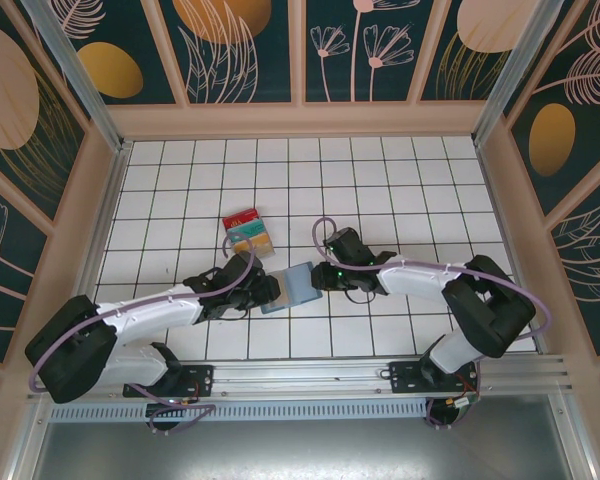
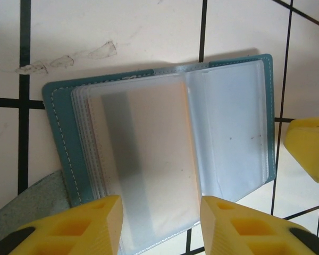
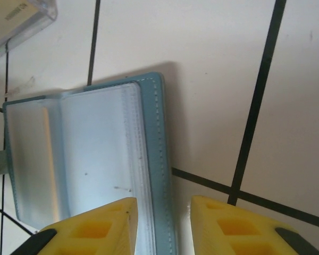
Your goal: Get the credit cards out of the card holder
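I see the holder (image 1: 296, 284) lying open on the table (image 1: 400, 180), centre frame, between both arms. My left pincer (image 2: 159, 226) stands well apart, a clear sleeve's edge between its fingers. My right pincer (image 3: 162, 226) is partly apart, straddling the holder's stitched edge; whether it touches, I cannot tell. The cards (image 1: 248, 232) lie stacked just up-left of the holder.

The left arm (image 1: 150, 315) stretches low from the near left toward the right, wrist level. The right arm (image 1: 430, 277) folds at its elbow on the near right and extends leftward. The left gripper (image 1: 267, 292) and the right gripper (image 1: 316, 277) face each other mid-scene, near but apart. Both sets of yellow fingers (image 2: 90, 226) stand parted, pointing down.
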Motion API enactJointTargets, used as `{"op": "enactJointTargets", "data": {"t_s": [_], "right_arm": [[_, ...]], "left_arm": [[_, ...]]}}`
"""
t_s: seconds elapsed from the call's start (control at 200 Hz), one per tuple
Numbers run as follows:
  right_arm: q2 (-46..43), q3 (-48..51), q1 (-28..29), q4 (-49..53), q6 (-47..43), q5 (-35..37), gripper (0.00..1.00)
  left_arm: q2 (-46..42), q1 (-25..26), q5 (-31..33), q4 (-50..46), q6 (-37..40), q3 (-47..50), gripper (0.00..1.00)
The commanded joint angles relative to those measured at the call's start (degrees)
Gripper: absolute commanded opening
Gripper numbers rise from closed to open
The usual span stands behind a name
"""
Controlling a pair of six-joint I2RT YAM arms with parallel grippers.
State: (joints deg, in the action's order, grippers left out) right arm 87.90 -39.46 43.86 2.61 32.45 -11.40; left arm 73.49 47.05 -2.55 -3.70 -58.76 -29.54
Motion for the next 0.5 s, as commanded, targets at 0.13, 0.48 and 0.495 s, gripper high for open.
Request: {"op": "enactJointTargets", "data": {"t_s": [0.13,0.48,0.495], "right_arm": [[2.41,2.15,-0.09,-1.75,0.59,-0.63,0.32],[3.28,2.55,0.0,-2.67,0.78,-2.18,0.32],[3.33,2.59,0.0,-2.76,0.84,-2.36,0.31]], "left_arm": [[2.16,0.27,-0.14,-0.28,-0.65,0.32,0.42],[5.05,0.31,-1.26,1.14,-0.59,-0.22,0.42],[5.12,0.28,-1.32,1.2,-0.57,-0.28,0.42]]}}
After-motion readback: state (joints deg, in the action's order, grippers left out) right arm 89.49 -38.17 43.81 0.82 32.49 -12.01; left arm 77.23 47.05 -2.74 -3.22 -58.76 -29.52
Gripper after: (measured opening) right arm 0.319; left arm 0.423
